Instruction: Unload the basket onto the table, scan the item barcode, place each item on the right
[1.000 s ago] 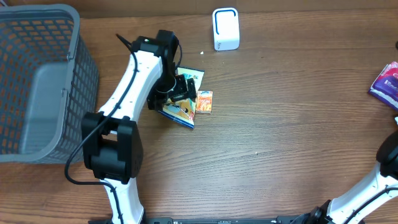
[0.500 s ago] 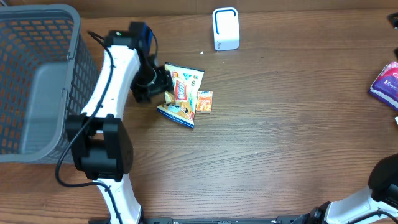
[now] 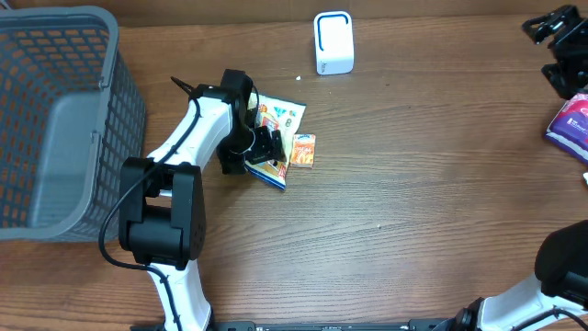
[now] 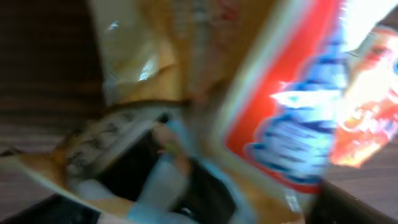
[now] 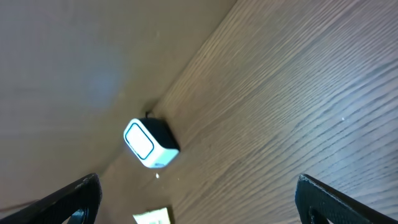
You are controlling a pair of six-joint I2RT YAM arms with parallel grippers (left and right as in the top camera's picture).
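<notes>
Overhead layout: grey basket (image 3: 55, 119) far left, snack bag (image 3: 278, 124) left of centre, white scanner (image 3: 333, 42) at the far edge, purple packet (image 3: 570, 124) far right.
Left gripper (image 3: 265, 147): down on the snack bag's near-left side. The wrist view is a blur of wrapper, so I cannot tell whether the jaws pinch it or stand free.
Snack bag position: flat on the table, apart from the scanner, not yet presented.
Risk at the bag: slick foil probably slides or crumples under a shallow pinch. Lifted by one corner it may droop and hide the barcode, which I cannot see.
Small orange packet (image 3: 303, 150): just beside the bag's right edge, so it could get dragged along.
Right gripper (image 3: 556, 41): jaws spread wide, empty, far right, near the purple packet.
Surface: brown wood-grain table (image 3: 413, 211), smooth, likely low friction.
Room: only a plain blurred tan area beyond the table's edge, in the right wrist view.
</notes>
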